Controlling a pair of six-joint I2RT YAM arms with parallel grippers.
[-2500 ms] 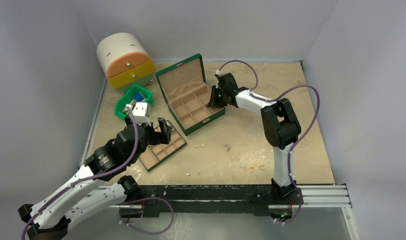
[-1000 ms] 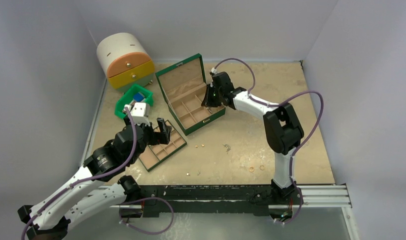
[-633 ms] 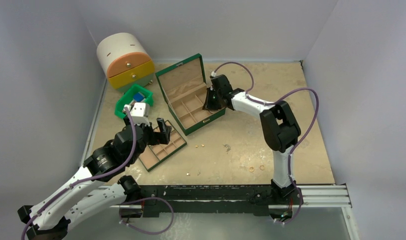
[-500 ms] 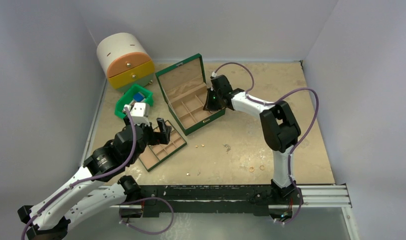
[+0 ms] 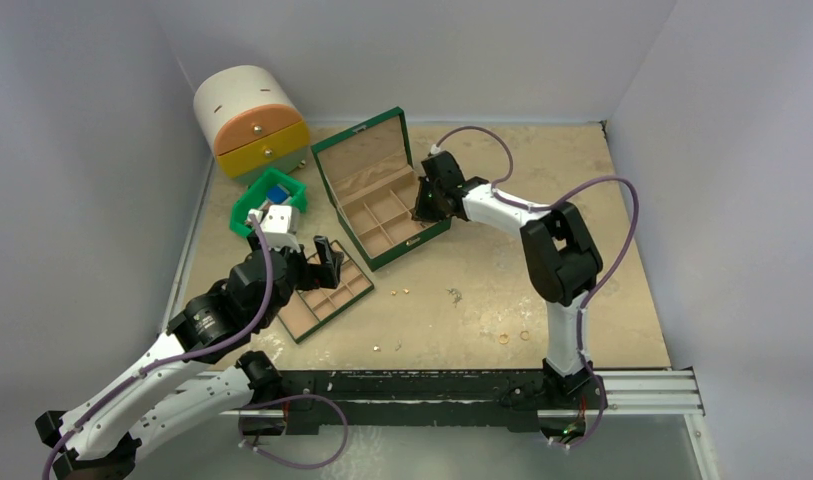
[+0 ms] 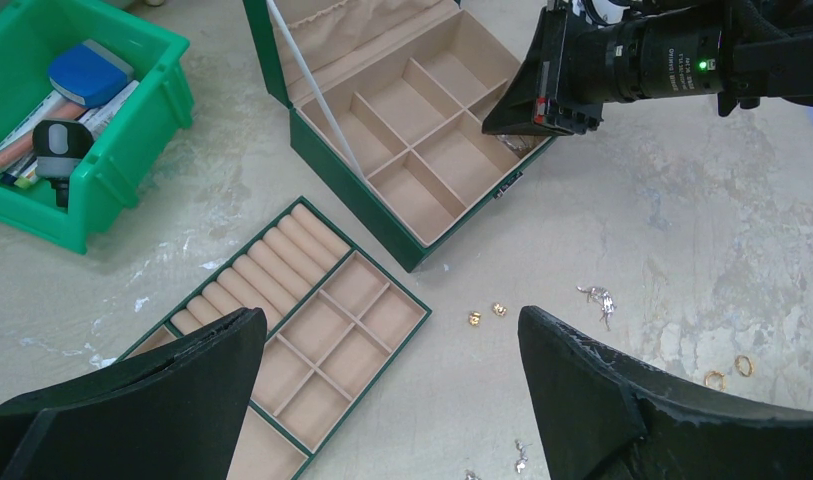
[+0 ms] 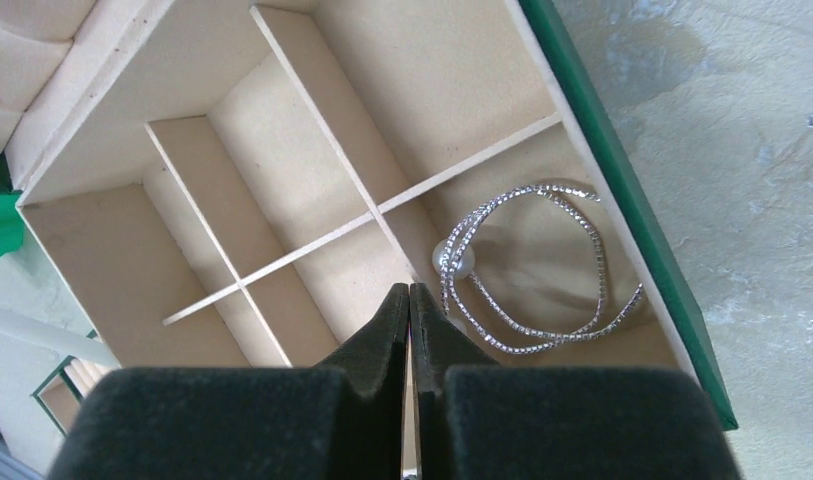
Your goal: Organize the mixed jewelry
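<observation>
Small gold studs (image 5: 400, 293) (image 6: 486, 314), a silver charm (image 5: 453, 294) (image 6: 594, 295) and two gold rings (image 5: 514, 337) (image 6: 729, 371) lie loose on the table, with tiny pieces (image 5: 387, 347) nearer the front. My right gripper (image 5: 419, 208) (image 7: 409, 290) is shut with nothing seen between its pads, over the right front compartment of the open green jewelry box (image 5: 419, 236) (image 7: 622, 190). A silver chain with a pearl (image 7: 455, 260) lies in that compartment. My left gripper (image 5: 320, 262) (image 6: 390, 318) is open and empty above the green divided tray (image 5: 354, 292) (image 6: 312, 330).
A green plastic bin (image 5: 244, 218) (image 6: 112, 175) with blue and wooden bits stands left of the box. A white, orange and yellow drawer cabinet (image 5: 247, 120) stands at the back left. Walls close in the table on three sides.
My right gripper has shifted only slightly at the box's right front compartment. The left arm has not moved.
</observation>
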